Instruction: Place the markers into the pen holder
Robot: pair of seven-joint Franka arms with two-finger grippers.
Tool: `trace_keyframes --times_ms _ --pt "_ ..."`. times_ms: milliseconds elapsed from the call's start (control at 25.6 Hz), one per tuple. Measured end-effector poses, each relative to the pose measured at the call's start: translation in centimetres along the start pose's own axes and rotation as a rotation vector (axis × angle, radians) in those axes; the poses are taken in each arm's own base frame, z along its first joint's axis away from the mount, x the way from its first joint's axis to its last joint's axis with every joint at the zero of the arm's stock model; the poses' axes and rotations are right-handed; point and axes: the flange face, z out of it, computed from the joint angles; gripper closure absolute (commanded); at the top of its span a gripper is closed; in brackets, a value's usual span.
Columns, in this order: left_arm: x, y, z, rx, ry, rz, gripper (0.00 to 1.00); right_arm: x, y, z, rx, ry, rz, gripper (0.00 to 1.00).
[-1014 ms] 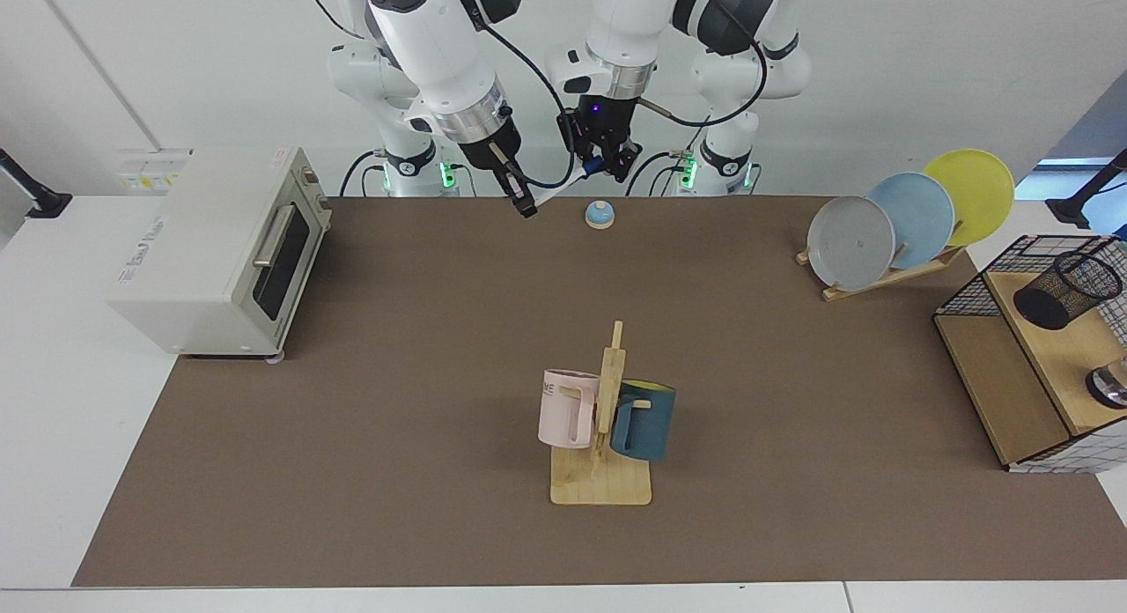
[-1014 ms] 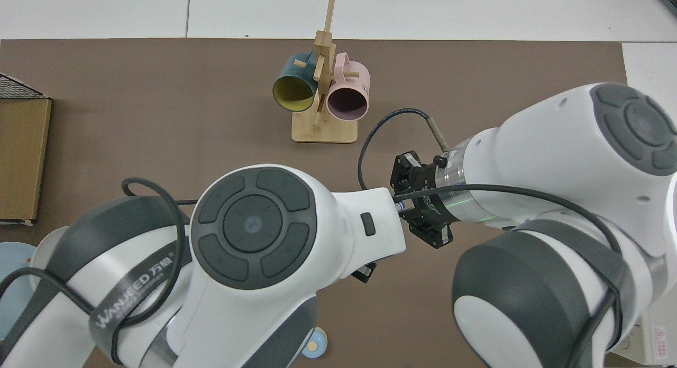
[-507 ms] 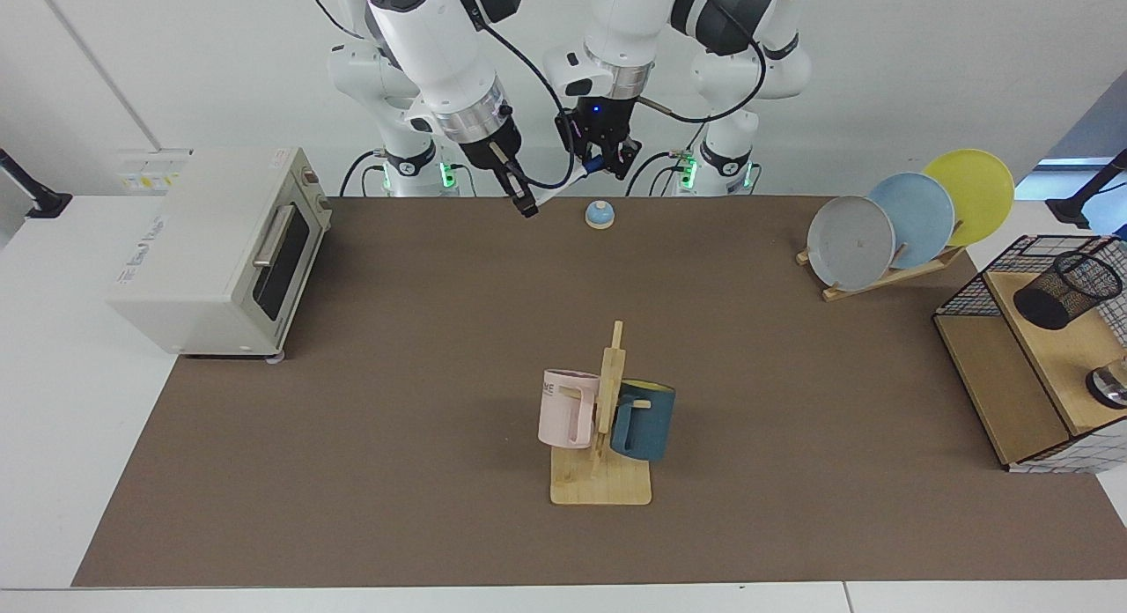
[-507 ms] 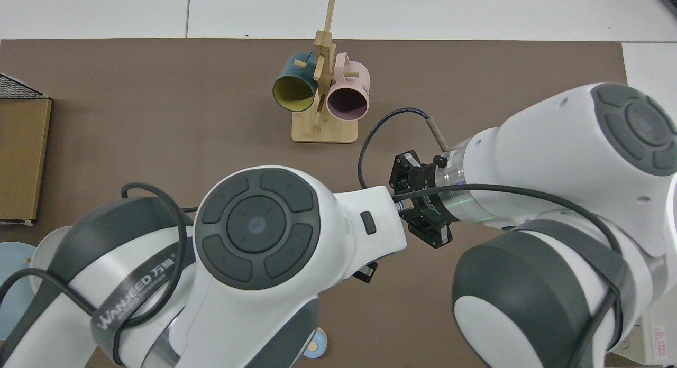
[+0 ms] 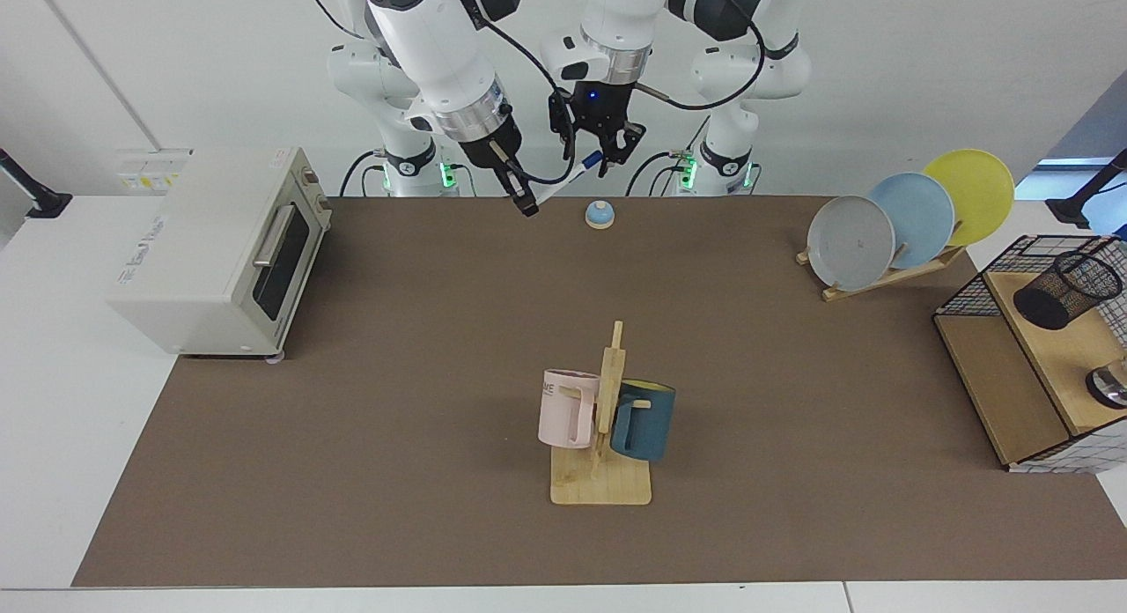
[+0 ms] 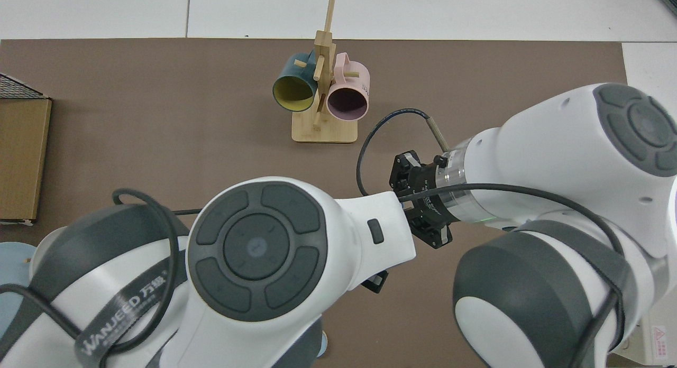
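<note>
The marker (image 5: 562, 180) is a slim white pen with a blue end, held aslant above the table's far edge. My right gripper (image 5: 526, 205) is shut on its lower white end. Its blue end points up at my left gripper (image 5: 604, 153), which hangs just above it with its fingers spread. The pen holder (image 5: 1065, 289), a small black mesh cup, stands on the wooden shelf of the wire basket (image 5: 964, 289) at the view's right edge. In the top view the marker and both sets of fingers are hidden under the arms, and only the right hand's body (image 6: 423, 212) shows.
A small blue bell (image 5: 600, 213) sits on the mat below the grippers. A wooden mug tree (image 5: 607, 437) with a pink and a teal mug stands mid-table. A toaster oven (image 5: 220, 252) is at the view's left, and a plate rack (image 5: 907, 221) at the right.
My left gripper has risen and turned a little above the marker's blue end. The marker has tilted up slightly. The right gripper has stayed in place.
</note>
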Motion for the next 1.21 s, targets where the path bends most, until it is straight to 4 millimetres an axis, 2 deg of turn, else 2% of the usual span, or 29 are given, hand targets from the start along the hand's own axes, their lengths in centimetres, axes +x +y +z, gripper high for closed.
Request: trace_keyframes --times_ms 117,351,429,624,663,897,1209 --pt "-0.1 0.3 -0.9 0.012 0.013 0.004 0.44 0.1 0.0 0.3 -0.004 0.0 0.003 1.0" --pt "-0.2 0.2 -1.7 0.04 0.031 0.006 0.46 0.2 0.1 0.4 -0.002 0.002 0.005 1.0" --pt "-0.2 0.3 -1.7 0.043 0.032 0.007 0.58 0.2 0.1 0.4 -0.002 0.002 0.005 1.0" --pt "-0.3 0.1 -1.8 0.05 0.029 0.005 0.97 0.3 0.2 0.5 -0.005 0.005 0.003 1.0" --pt "-0.3 0.0 -1.8 0.053 0.027 0.004 1.0 0.3 0.2 0.6 -0.007 0.006 -0.007 1.0" --pt "-0.6 0.4 -1.7 0.053 0.009 -0.005 1.0 0.5 0.3 0.6 -0.009 0.01 -0.099 1.0" --pt "-0.8 0.5 -1.6 0.055 -0.005 -0.027 1.0 0.2 0.3 0.7 -0.011 0.009 -0.127 1.0"
